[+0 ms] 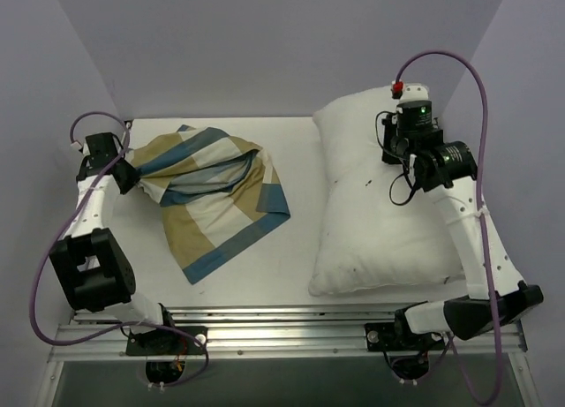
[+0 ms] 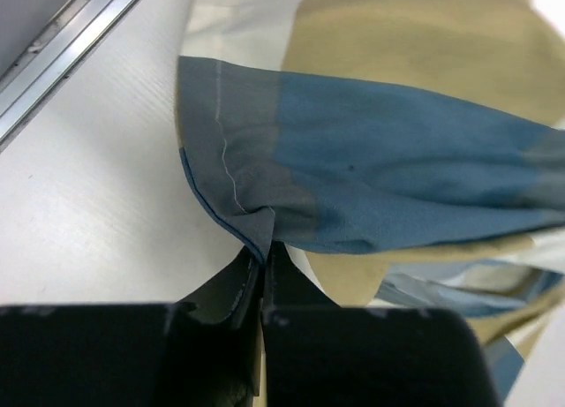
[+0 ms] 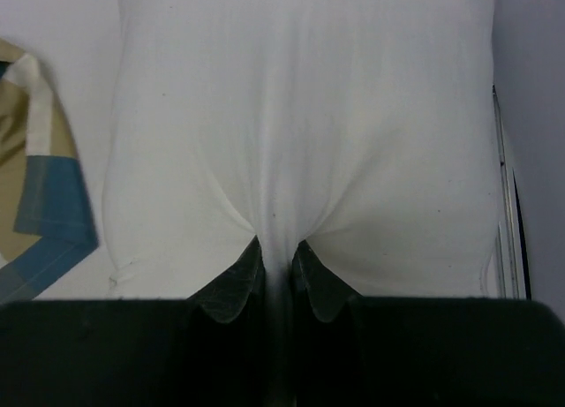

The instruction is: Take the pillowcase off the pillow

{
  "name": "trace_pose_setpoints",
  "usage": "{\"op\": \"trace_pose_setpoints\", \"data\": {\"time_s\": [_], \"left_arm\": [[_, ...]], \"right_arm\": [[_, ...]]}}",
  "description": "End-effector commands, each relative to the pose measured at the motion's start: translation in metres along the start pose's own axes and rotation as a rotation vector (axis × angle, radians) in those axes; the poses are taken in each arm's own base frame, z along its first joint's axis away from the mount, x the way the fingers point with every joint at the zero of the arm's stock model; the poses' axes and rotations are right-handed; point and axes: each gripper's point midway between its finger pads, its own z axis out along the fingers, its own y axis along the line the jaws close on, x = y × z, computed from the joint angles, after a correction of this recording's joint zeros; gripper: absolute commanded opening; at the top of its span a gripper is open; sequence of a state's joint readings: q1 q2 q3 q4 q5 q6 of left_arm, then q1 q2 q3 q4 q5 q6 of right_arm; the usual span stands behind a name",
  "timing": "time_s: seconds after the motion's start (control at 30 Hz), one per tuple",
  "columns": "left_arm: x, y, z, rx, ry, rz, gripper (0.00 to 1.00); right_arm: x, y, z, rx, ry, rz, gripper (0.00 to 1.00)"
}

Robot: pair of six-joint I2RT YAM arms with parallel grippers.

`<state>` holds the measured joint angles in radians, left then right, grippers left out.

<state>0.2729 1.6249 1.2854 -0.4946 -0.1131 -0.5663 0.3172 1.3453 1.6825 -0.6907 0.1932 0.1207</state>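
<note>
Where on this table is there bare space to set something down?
The bare table between the pillowcase and the pillow, widest near the front rail. Crowded at both sides, where the left gripper and right gripper pinch fabric.

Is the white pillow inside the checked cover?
No, the pillow lies bare on the right, apart from the pillowcase crumpled on the left.

The pillowcase (image 1: 212,191) is thin matt cloth, creased; the pillow (image 1: 380,222) is soft matt white fabric. The bench (image 2: 79,204) looks smooth, faintly grained, edged by a brushed metal rail (image 1: 291,323).
</note>
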Motion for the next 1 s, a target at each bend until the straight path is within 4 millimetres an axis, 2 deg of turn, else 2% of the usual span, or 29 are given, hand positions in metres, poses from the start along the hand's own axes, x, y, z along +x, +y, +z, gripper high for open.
{"op": "trace_pose_setpoints", "data": {"time_s": [0.0,0.07,0.1,0.17,0.23,0.27,0.33,0.4,0.43,0.53,0.57,0.6,0.63,0.7,0.73,0.8,0.83,0.9,0.93,0.97], "left_arm": [[-0.019,-0.003,-0.059,0.078,-0.091,0.040,0.06],[-0.017,0.000,-0.073,0.089,-0.104,0.057,0.09],[-0.020,-0.001,-0.086,0.108,-0.125,0.066,0.16],[-0.012,-0.004,-0.096,0.149,-0.109,0.073,0.22],[-0.009,-0.007,-0.112,0.187,-0.112,0.089,0.63],[-0.003,-0.008,-0.118,0.208,-0.094,0.097,0.71],[-0.004,-0.011,-0.137,0.243,-0.118,0.117,0.88],[-0.007,-0.012,-0.159,0.269,-0.149,0.132,0.94],[-0.007,-0.014,-0.166,0.282,-0.156,0.136,0.97],[-0.016,-0.022,-0.201,0.338,-0.200,0.160,0.97],[-0.016,-0.022,-0.209,0.340,-0.200,0.178,0.94],[-0.028,-0.027,-0.230,0.362,-0.248,0.190,0.94],[-0.032,-0.029,-0.240,0.370,-0.259,0.201,0.94],[-0.033,-0.033,-0.261,0.390,-0.277,0.239,0.94],[-0.041,-0.038,-0.282,0.419,-0.319,0.250,0.94],[-0.040,-0.039,-0.303,0.440,-0.332,0.284,0.94],[-0.047,-0.038,-0.321,0.449,-0.376,0.284,0.94],[-0.046,-0.034,-0.345,0.465,-0.415,0.298,0.94],[-0.052,-0.032,-0.362,0.470,-0.457,0.296,0.94],[-0.050,-0.028,-0.371,0.468,-0.468,0.299,0.94]], "right_arm": [[-0.023,-0.020,0.040,0.064,-0.122,0.126,0.00],[-0.002,-0.021,0.066,0.079,-0.067,0.171,0.00],[0.001,-0.019,0.075,0.074,-0.063,0.185,0.00],[0.022,-0.014,0.098,0.075,0.010,0.205,0.00],[0.035,-0.010,0.111,0.069,0.049,0.223,0.00],[0.038,-0.008,0.113,0.063,0.058,0.224,0.08],[0.042,-0.007,0.113,0.053,0.064,0.231,0.14],[0.040,-0.006,0.109,0.047,0.056,0.236,0.30],[0.035,-0.007,0.103,0.042,0.040,0.240,0.46],[0.019,-0.010,0.082,0.039,-0.006,0.249,0.65],[0.018,-0.013,0.075,0.046,-0.010,0.250,0.75],[0.015,-0.015,0.070,0.049,-0.020,0.250,0.80],[0.004,-0.018,0.056,0.050,-0.060,0.255,0.86],[-0.004,-0.024,0.040,0.062,-0.090,0.261,0.91],[-0.012,-0.028,0.024,0.065,-0.127,0.267,0.92],[-0.022,-0.041,0.002,0.113,-0.175,0.275,0.95],[-0.029,-0.049,-0.018,0.126,-0.222,0.280,0.96],[-0.037,-0.065,-0.044,0.186,-0.280,0.286,0.96],[-0.043,-0.074,-0.068,0.201,-0.336,0.291,0.96],[-0.044,-0.084,-0.082,0.241,-0.366,0.297,0.98]]}}
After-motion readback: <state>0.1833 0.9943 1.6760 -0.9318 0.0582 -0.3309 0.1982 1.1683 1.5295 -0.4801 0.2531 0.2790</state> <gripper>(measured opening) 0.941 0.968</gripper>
